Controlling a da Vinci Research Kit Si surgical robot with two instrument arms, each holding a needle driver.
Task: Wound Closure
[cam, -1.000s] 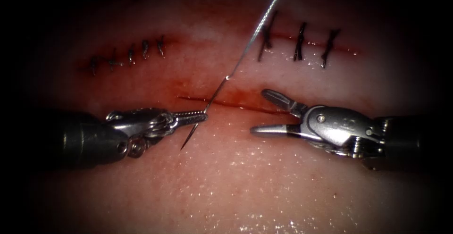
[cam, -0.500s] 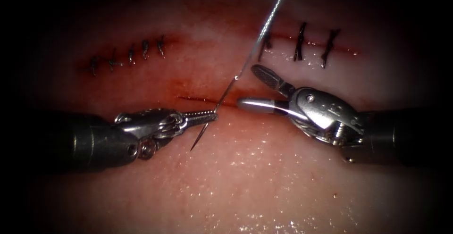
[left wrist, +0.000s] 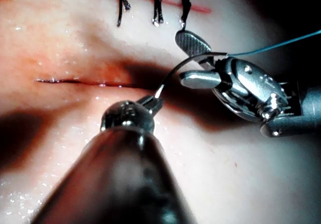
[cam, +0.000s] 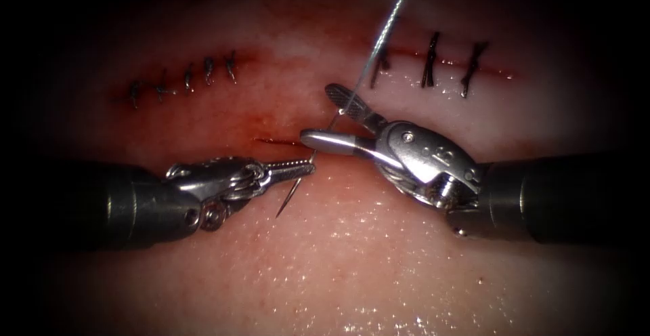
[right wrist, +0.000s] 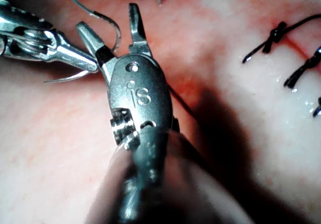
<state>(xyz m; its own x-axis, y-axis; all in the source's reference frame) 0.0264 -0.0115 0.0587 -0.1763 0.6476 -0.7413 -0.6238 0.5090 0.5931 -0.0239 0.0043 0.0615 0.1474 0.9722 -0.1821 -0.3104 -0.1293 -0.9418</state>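
My left tool (cam: 310, 166) is shut on the curved needle (cam: 292, 190) near mid-curve, just above the tissue (cam: 338, 261). The needle is out of the tissue, with its tip pointing down-left in the endoscope view. Its rear end rises across the open cut (cam: 274, 140) to where the thread (cam: 386, 28) joins. My right tool (cam: 315, 114) is open, its jaws straddling the needle's rear end and holding nothing. In the left wrist view the needle (left wrist: 173, 71) arcs from my left tool (left wrist: 153, 102) into the open right tool (left wrist: 180, 56). The right wrist view shows the needle (right wrist: 118, 33) between the right tool's (right wrist: 106, 15) spread jaws.
Above the open cut lie two closed cuts with dark stitches, one at upper left (cam: 183, 78) and one at upper right (cam: 430, 61). Red fluid stains the tissue around the open cut. The thread runs up out of the picture.
My right tool has moved left and up from the right of the cut, its open jaws now around the needle's rear end. The left tool shifted slightly right, still holding the needle.
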